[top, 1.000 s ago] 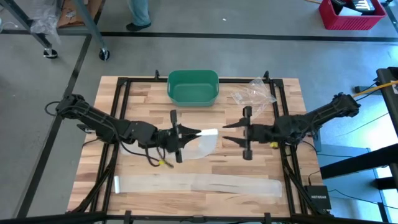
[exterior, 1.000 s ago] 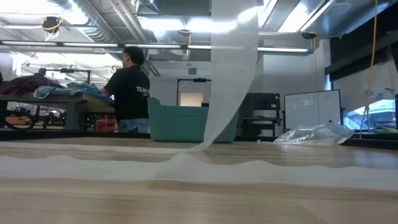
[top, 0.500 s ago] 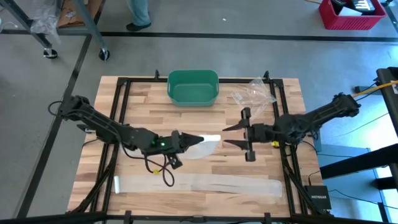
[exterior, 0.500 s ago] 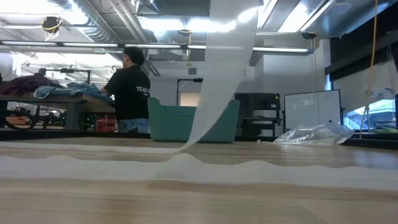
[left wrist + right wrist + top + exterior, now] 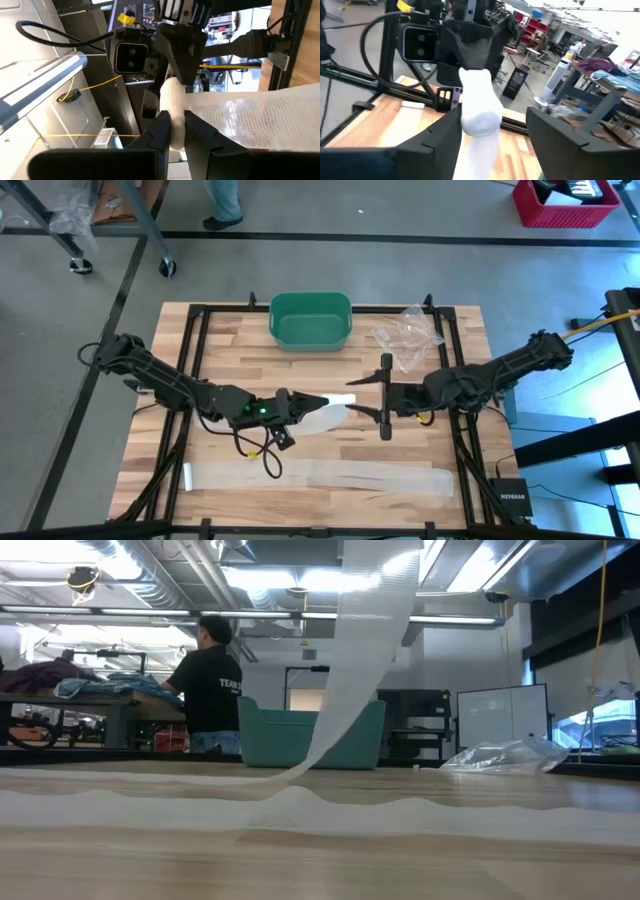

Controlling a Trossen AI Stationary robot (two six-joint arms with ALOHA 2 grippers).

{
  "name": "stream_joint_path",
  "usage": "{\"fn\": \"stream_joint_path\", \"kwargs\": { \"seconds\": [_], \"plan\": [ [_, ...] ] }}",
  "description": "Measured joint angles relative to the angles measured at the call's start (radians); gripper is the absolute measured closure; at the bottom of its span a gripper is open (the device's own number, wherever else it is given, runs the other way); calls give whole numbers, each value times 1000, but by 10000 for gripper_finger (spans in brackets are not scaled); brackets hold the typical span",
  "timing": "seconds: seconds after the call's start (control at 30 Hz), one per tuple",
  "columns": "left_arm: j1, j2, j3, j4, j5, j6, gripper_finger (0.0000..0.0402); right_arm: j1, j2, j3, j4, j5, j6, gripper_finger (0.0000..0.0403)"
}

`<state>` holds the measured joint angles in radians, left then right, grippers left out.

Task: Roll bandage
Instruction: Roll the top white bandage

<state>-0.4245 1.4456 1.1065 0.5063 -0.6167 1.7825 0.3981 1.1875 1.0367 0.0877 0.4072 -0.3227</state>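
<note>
Table (image 5: 230, 330) first: your long white bandage (image 5: 320, 476) lies flat along its 6 o'clock edge, and one end climbs up to the middle of the table. There it is wound into a small roll (image 5: 340, 398), held up in the air.

Your left gripper (image 5: 312, 401) has that roll. Its fingers (image 5: 165, 131) are pinched narrow on the roll, with the roll's free end sticking out toward 3 o'clock.

Your right gripper (image 5: 383, 397) is just beside that end, on its 3 o'clock side. Its fingers (image 5: 440, 135) are spread wide, one on each side of the roll's tip, and they do not look like they touch it yet.

The roll's long line runs from 9 o'clock to 3 o'clock, gripper to gripper. So I think your right arm's next job is to close on that tip.

The green bin (image 5: 311, 320) sits at 12 o'clock, well apart.
</note>
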Motion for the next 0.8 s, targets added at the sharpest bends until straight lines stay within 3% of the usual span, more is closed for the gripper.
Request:
{"fn": "stream_joint_path", "kwargs": {
  "seconds": [0.17, 0.5, 0.63, 0.8],
  "plan": [
    [-7, 0, 0, -1, 0, 1, 369, 1, 8, 5, 31, -59, -17, 205],
    [-7, 0, 0, -1, -31, -33, 368, 1, 7, 6, 38, -29, -57, 316],
    [-7, 0, 0, 1, -31, -192, 368, 1, 7, 6, 38, -24, -118, 376],
    [-20, 0, 0, 0, -79, -398, 358, 1, 1, 5, 34, -22, -156, 379]
  ]
}}
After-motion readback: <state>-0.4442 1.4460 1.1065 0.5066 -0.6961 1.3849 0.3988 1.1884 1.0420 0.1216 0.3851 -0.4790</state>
